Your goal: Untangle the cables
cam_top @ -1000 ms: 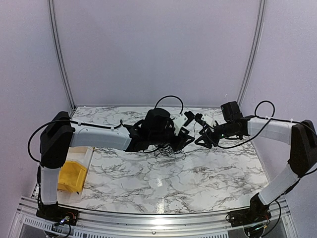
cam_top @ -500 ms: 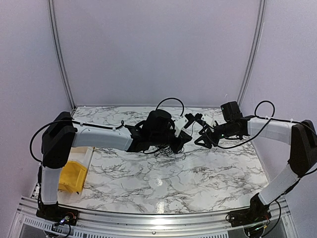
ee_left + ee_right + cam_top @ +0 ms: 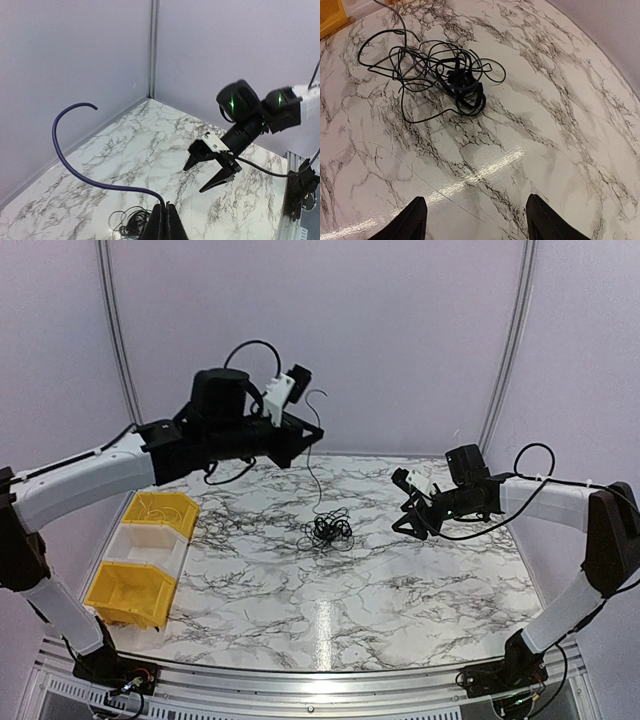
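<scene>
The cables (image 3: 328, 530) lie as a small black tangle on the marble table, in the middle. My left gripper (image 3: 308, 432) is raised high above and to the left of the tangle, shut on one thin cable (image 3: 314, 475) that hangs down to it. In the left wrist view the jaws (image 3: 167, 207) pinch a dark strand (image 3: 75, 172) whose free end curls up, with the tangle (image 3: 131, 222) below. My right gripper (image 3: 405, 512) hovers low to the right of the tangle, open and holding nothing. Its wrist view shows the tangle (image 3: 445, 75) ahead of the spread fingers (image 3: 415, 217).
Three bins stand in a row at the table's left edge: a yellow one (image 3: 162, 512), a white one (image 3: 146, 548) and another yellow one (image 3: 125, 592). Lilac walls close the back and sides. A yellow bin corner (image 3: 330, 15) shows in the right wrist view.
My left gripper has shut on a cable at the tangle and risen up and to the left, drawing one strand out. The right arm has stayed still.
</scene>
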Controlling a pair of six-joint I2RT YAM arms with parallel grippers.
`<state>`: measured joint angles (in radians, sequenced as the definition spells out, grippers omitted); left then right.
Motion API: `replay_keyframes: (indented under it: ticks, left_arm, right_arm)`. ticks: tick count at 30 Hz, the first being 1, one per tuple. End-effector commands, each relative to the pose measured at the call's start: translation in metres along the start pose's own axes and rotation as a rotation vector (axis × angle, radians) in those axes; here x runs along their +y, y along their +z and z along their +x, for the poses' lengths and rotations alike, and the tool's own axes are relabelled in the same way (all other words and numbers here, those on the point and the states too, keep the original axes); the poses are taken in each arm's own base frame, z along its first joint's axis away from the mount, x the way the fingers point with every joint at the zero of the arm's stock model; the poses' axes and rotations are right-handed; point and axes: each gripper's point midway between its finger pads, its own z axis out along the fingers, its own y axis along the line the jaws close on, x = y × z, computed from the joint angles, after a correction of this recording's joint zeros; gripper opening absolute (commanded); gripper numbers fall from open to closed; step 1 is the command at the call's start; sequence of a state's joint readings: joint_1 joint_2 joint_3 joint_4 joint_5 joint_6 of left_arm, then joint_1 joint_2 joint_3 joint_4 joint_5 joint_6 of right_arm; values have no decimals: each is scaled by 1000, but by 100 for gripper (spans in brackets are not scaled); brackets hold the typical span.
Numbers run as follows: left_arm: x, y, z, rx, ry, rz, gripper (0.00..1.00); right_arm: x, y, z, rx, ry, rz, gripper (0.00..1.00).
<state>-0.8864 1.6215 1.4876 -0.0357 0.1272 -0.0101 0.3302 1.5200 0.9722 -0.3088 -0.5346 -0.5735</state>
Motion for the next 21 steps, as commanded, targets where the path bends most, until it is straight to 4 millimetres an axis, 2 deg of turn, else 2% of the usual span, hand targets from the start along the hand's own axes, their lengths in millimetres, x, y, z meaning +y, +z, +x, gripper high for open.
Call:
replay_keyframes:
  ticks: [1, 8, 10, 13, 16, 19, 21]
  left_arm:
    - [20, -54, -37, 11, -57, -57, 0]
    - [30, -127, -131, -155, -94, -143, 0]
    - [33, -145, -145, -204, -123, -183, 0]
    - [40, -165, -151, -239, -149, -239, 0]
    - [51, -177, -142, -240, -170, -317, 0]
    - [59, -184, -127, -220, -193, -371, 0]
    - [61, -189, -122, -207, -208, -388, 0]
  right_arm:
    - [0, -8, -22, -45, -31, 2, 68]
    - [1, -4, -18, -33, -26, -8, 68]
    - [2, -2, -18, -28, -30, -10, 68]
    - [3, 0, -17, -21, -38, -6, 68]
    - [1, 1, -22, -27, -45, 12, 68]
    - [12, 7, -38, -36, -81, -3, 69]
    - [25, 19, -46, -16, -128, -18, 69]
